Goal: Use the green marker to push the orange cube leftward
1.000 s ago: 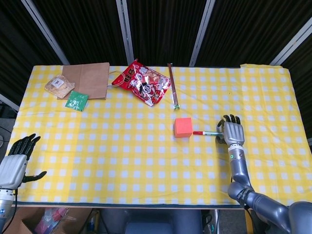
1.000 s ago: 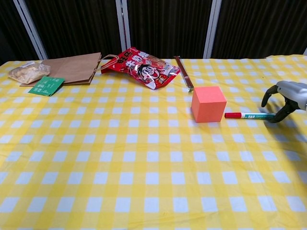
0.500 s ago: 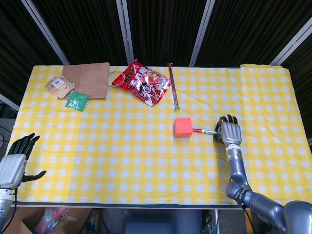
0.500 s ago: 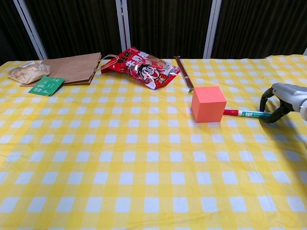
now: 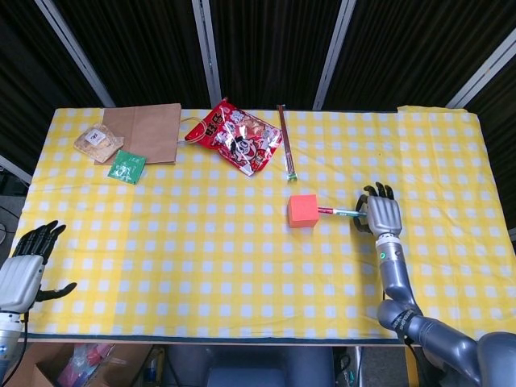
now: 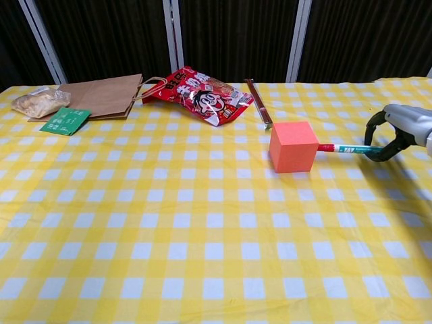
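I am gripping the green marker (image 6: pixel 345 148) in the right hand (image 6: pixel 398 131), red cap butting the orange cube (image 6: pixel 293 146) for leftward pushing; left hand (image 5: pixel 31 260) idling, fingers apart.

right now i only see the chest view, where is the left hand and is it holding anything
observer: The left hand hangs off the front left corner of the yellow checked tablecloth, fingers apart, holding nothing.
operator: is the whole right hand over the table
observer: Yes. The right hand holding the green marker is fully over the cloth, its forearm running back to the front edge.
operator: any cloth right of it
observer: Yes, the cloth carries on well past that hand to the right.
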`<action>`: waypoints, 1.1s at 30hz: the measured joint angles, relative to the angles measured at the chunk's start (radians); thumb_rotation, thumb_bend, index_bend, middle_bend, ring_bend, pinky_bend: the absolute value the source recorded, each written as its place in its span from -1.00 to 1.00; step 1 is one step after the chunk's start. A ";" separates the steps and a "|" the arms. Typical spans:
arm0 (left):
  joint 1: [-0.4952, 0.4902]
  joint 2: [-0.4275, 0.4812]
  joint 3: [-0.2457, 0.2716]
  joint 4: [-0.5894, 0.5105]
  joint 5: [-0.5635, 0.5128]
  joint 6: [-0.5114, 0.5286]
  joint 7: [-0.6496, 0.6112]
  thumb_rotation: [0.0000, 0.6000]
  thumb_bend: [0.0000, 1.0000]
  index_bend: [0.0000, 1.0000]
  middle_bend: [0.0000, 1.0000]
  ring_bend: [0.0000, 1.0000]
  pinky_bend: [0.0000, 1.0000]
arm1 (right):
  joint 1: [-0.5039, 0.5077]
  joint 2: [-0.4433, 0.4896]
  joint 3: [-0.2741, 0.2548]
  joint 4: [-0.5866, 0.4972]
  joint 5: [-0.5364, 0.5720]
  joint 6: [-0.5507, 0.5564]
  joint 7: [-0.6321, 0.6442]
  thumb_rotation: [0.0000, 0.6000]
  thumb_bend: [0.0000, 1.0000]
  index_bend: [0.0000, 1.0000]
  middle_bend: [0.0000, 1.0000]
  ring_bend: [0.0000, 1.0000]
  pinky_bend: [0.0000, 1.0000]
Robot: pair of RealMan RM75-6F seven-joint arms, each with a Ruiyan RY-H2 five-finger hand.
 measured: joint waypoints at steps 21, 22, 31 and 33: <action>-0.006 0.004 0.001 -0.008 -0.011 -0.017 -0.001 1.00 -0.99 -1.00 -1.00 -1.00 -1.00 | 0.017 0.075 -0.030 0.024 -0.119 -0.082 0.115 1.00 0.13 0.24 -0.58 -0.98 -0.98; -0.007 0.005 0.002 -0.009 -0.011 -0.018 -0.002 1.00 -0.99 -1.00 -1.00 -1.00 -1.00 | 0.018 0.078 -0.029 0.020 -0.116 -0.091 0.124 1.00 0.13 0.24 -0.58 -0.98 -0.98; -0.008 0.009 0.006 -0.011 -0.005 -0.023 -0.008 1.00 -0.99 -1.00 -1.00 -1.00 -1.00 | 0.028 0.080 -0.026 -0.007 -0.100 -0.119 0.140 1.00 0.13 0.24 -0.58 -0.97 -0.98; -0.009 0.009 0.007 -0.011 -0.005 -0.025 -0.008 1.00 -0.99 -1.00 -1.00 -1.00 -1.00 | 0.032 0.072 -0.026 -0.005 -0.099 -0.119 0.138 1.00 0.13 0.24 -0.57 -0.97 -0.98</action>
